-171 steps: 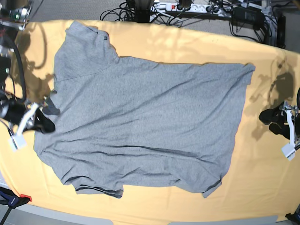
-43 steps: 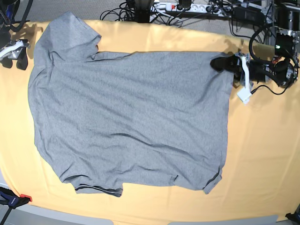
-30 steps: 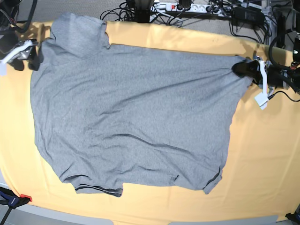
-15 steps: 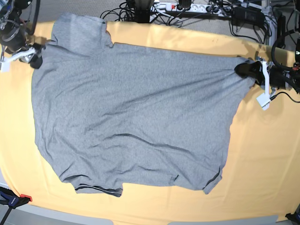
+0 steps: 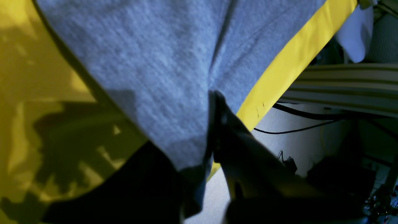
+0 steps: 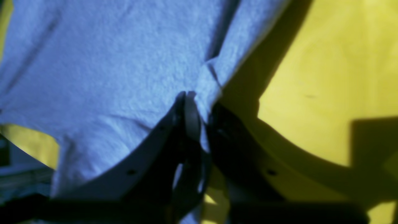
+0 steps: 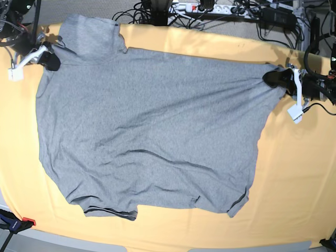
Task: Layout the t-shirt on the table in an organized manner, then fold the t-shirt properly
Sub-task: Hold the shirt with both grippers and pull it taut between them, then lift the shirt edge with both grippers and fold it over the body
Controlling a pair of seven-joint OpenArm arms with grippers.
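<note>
The grey t-shirt (image 7: 152,131) lies spread over the yellow-orange table (image 7: 294,178), plain side up, with one sleeve at the far left. My left gripper (image 7: 272,79) is at the right of the base view, shut on the shirt's far right corner. The fabric there is pulled taut into creases. In the left wrist view the left gripper (image 5: 211,130) pinches grey cloth (image 5: 155,62) near the table's edge. My right gripper (image 7: 51,60) is at the shirt's far left edge below the sleeve. In the right wrist view the right gripper (image 6: 197,115) is shut on a fold of the cloth (image 6: 124,68).
Cables and a power strip (image 7: 210,8) lie on the floor behind the table's far edge. A clamp (image 7: 16,224) grips the table's near left corner. Bare cloth-covered table shows to the right of the shirt and along the near edge.
My right gripper has moved toward the table's far side onto the shirt's far left edge and shut on it. The left gripper has moved onto the shirt's far right corner and shut on it.
</note>
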